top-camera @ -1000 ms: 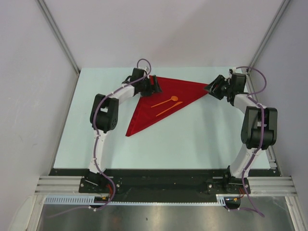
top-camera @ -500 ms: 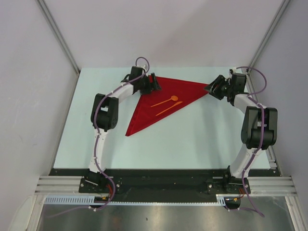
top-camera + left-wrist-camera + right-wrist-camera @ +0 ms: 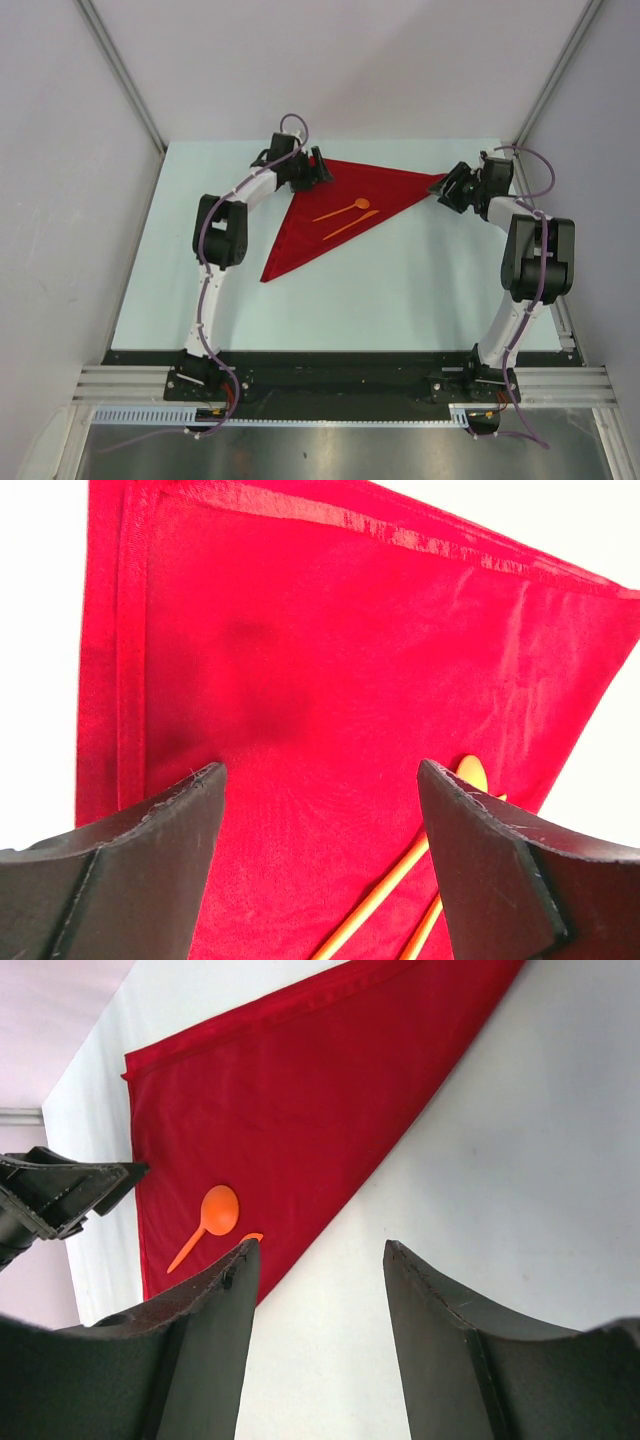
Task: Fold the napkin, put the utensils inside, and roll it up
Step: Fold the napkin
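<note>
Napkin (image 3: 340,205): bright red, plain cloth, folded to a triangle and lying flat on the pale table (image 3: 400,290), far half, about centre. One corner far left, a long thin tip to the right, third point toward the arms.

Left wrist view: napkin (image 3: 350,660) shows doubled hem layers down its left side and a shinier hem strip along the far edge. There is a soft darker patch mid-cloth, no pattern.

Utensils (image 3: 345,217): two thin orange pieces on the middle of the napkin, side by side on a diagonal. The spoon (image 3: 340,211) has its round end up-right; the second piece (image 3: 352,226) is a knife.

Left gripper (image 3: 320,170) is at the napkin's far-left corner. From its wrist, left gripper (image 3: 320,775) has jaws spread wide over red cloth, nothing clamped between them.

Right gripper (image 3: 445,188) is at the right tip. Its wrist view shows right gripper (image 3: 320,1248) with jaws partly apart and only bare table between them, holding nothing. The napkin (image 3: 300,1090) and spoon (image 3: 210,1220) lie ahead of it.
</note>
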